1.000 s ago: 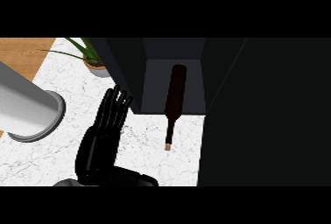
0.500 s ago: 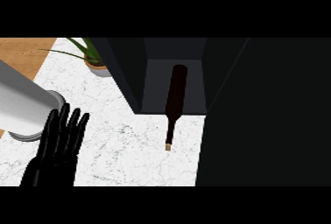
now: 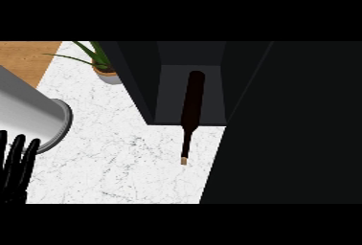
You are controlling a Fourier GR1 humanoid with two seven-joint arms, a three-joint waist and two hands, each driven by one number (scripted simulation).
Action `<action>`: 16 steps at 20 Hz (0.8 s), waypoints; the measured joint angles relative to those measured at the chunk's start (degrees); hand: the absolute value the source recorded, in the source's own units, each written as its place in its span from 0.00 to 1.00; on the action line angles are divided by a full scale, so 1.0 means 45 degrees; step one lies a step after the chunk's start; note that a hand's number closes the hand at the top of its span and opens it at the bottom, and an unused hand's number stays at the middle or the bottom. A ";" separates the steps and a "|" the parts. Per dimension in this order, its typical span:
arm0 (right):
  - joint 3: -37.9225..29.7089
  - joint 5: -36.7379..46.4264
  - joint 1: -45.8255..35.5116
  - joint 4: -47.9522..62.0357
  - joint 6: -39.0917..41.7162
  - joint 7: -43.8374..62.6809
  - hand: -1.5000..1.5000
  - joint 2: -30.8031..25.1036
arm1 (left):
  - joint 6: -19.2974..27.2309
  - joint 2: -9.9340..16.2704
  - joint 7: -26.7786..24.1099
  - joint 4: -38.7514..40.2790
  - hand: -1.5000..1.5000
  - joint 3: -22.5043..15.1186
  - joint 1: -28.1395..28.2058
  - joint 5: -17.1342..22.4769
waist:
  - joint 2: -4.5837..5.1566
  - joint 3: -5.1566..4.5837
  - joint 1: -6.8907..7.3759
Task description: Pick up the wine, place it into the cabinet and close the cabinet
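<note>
- Cabinet: you see a dark box open toward you at top centre, its front edge resting on the counter. A wide black panel, likely its door, fills the right side of the view.
- Counter: white marble with grey veining; a strip of wood surface shows at the upper left corner.
- Grey cylinder: a large metallic, round-ended object at the left edge, standing upright on the counter.
- Plant: green spiky leaves in a small pot, just left of the cabinet.
- Wine: a slim, very dark bottle, nearly black. Its body lies inside the cabinet opening; the thin neck sticks out over the marble toward you, ending in a pale cork-coloured tip. You can read no label, brand or writing on it.
- Left hand: black, at the lower left edge, fingers straight and spread a little, pointing up, holding nothing. It sits just below the cylinder, well apart from the wine.
- Right hand: nowhere in your view.
</note>
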 measured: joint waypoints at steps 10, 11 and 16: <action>0.3591 0.3347 -0.3735 0.1265 -0.3780 0.0984 1.00 0.0927 | -0.2995 0.0815 -0.0387 0.0172 0.00 0.3050 0.2351 0.1422 | 0.0012 -0.0009 0.0091; 0.3781 0.3571 -0.4156 0.1507 -0.4128 0.1012 1.00 0.0950 | -0.3313 0.0878 -0.0378 0.0138 0.00 0.3409 0.2634 0.1588 | 0.0010 -0.0007 0.0110; 0.4082 0.3778 -0.6702 0.3120 -0.6052 0.1124 1.00 0.0807 | -0.4721 0.1248 -0.0027 0.0368 0.00 0.4931 0.3215 0.2471 | 0.0029 -0.0006 0.0212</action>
